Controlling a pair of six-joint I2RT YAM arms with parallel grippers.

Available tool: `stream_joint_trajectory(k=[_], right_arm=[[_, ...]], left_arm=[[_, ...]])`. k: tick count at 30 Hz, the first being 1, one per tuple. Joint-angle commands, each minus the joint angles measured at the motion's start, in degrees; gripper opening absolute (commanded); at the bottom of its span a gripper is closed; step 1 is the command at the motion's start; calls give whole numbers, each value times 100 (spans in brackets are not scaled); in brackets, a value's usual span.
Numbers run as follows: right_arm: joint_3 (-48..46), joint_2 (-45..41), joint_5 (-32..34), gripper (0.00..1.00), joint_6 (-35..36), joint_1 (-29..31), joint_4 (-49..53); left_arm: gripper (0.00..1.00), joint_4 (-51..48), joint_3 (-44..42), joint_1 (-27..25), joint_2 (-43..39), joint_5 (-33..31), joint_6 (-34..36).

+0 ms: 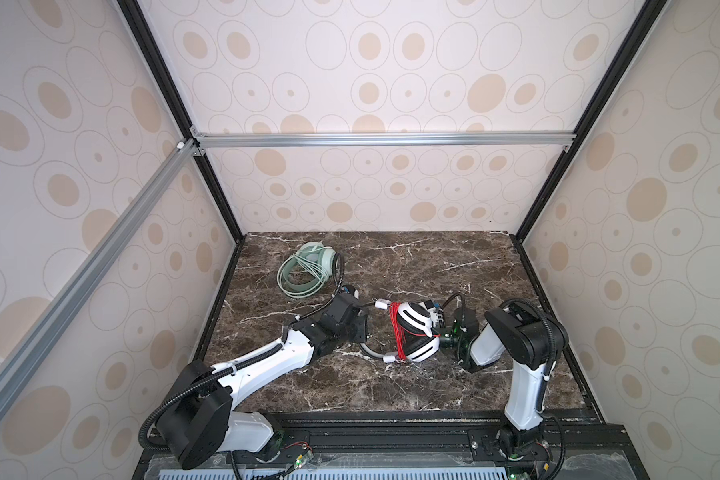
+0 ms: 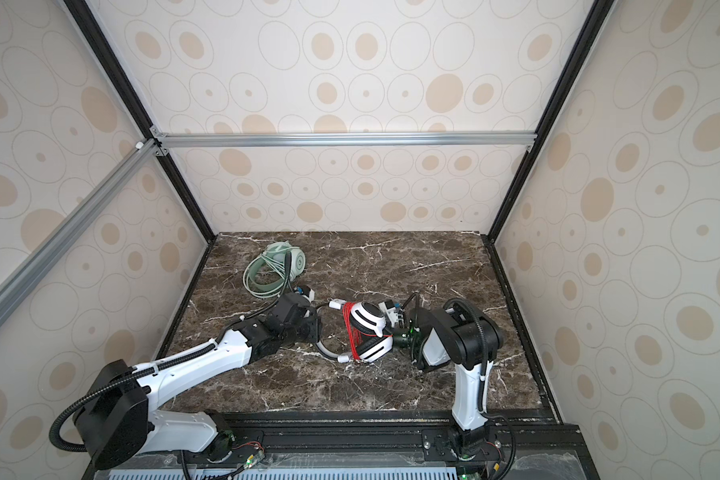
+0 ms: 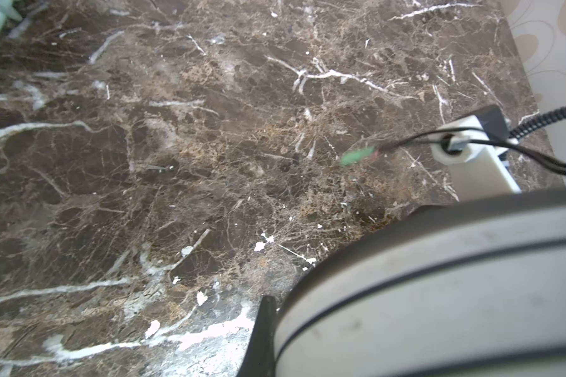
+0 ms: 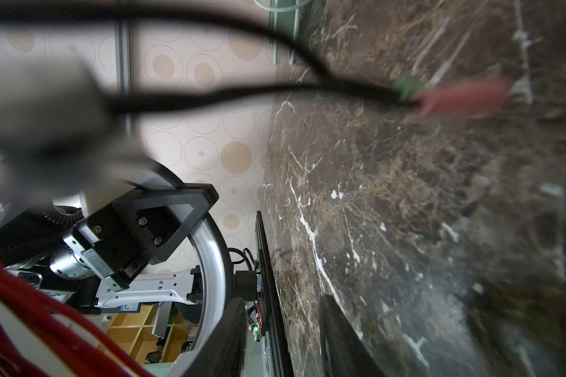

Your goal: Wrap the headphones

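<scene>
Nearest, at the near edge of the dark marble table [image 1: 391,390], the bases of the left arm [image 1: 262,361] and the right arm [image 1: 524,374], both reaching inward toward the middle.

Around the middle of the table, a little toward the right edge, the white-and-black headphones [image 1: 416,332], in both top views between the two grippers. Earcups toward the right arm, grey headband [image 1: 368,352] arching toward the left one. Thin red cable [image 1: 395,332] wound in many turns across the pair, just beside the earcups. Resting on the marble or lifted off it: cannot tell.

On that headband, the left gripper [image 1: 362,334] pressed together, with one black finger lying over the silvery band in the right wrist view. Just beside the earcups, the right gripper [image 4: 283,303] with fingers parted, marble and the table's edge rail showing through the gap.

Off the headphones, two black leads [image 4: 275,88], ending in a green plug [image 3: 356,156] and a pink plug [image 4: 461,98], both blurred, above the marble.

Farthest, near the far left corner of the table, the mint green headphones [image 1: 323,259], lying on the marble well apart from both grippers, with the pale green cable [image 1: 308,269] looped over band and cups.
</scene>
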State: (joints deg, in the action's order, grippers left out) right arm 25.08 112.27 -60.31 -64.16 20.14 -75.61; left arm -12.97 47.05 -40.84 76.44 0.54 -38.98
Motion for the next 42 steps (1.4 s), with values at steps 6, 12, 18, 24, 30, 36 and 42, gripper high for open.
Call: stream_joint_trajectory(k=[6, 12, 18, 24, 30, 36, 42], right_arm=[[-574, -1622, 218, 37, 1553, -159, 2131], [-4, -3661, 1583, 37, 3675, -229, 6516], [386, -4974, 3505, 43, 4084, -571, 8221], [621, -5141, 3852, 46, 4399, -625, 8657], [522, -4804, 3740, 47, 4355, -625, 8364], [502, -4607, 3651, 48, 4359, -634, 8247], [419, -4765, 3706, 48, 4455, -639, 8370]], left_arm=[[0, 325, 156, 42, -319, 81, -156], [0, 233, -11, 35, -453, 128, -147], [0, 277, -306, 15, -662, 192, -279], [0, 251, -407, -130, -868, 254, -394], [0, 276, 16, -63, -428, 325, -263], [0, 760, 274, 448, 631, 731, -39], [0, 1097, 612, 646, 1633, 886, 75]])
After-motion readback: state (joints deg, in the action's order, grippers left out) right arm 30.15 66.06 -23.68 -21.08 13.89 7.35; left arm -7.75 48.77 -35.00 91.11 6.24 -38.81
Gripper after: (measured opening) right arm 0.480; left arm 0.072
